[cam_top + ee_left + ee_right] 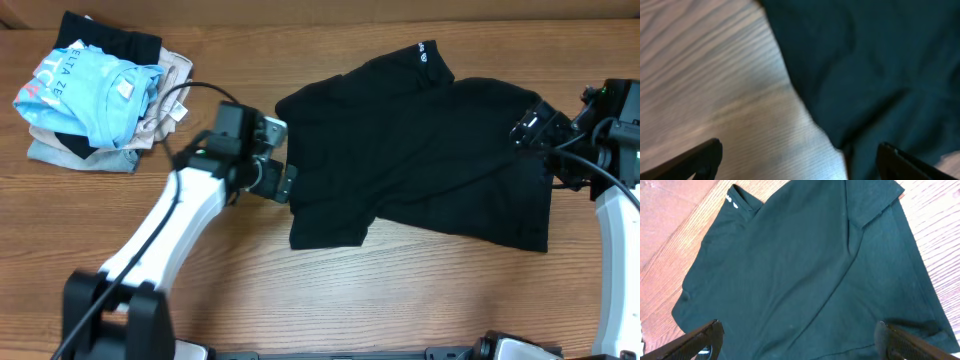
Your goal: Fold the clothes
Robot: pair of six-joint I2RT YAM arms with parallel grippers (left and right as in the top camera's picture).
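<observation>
The black short-sleeved shirt (420, 150) lies partly spread and rumpled on the wooden table, its collar with a small white logo (426, 50) at the far side. My left gripper (283, 182) is open at the shirt's left edge, low over the table; in the left wrist view the shirt (875, 65) fills the right side and bare wood lies between the fingers (800, 162). My right gripper (527, 130) is open above the shirt's right end; the right wrist view shows the shirt (805, 275) spread under the fingers (800, 337).
A pile of other clothes, with a light blue tee (95, 85) on top and beige garments (165, 105) beneath, sits at the table's far left corner. The wooden table (400, 300) stretches along the front.
</observation>
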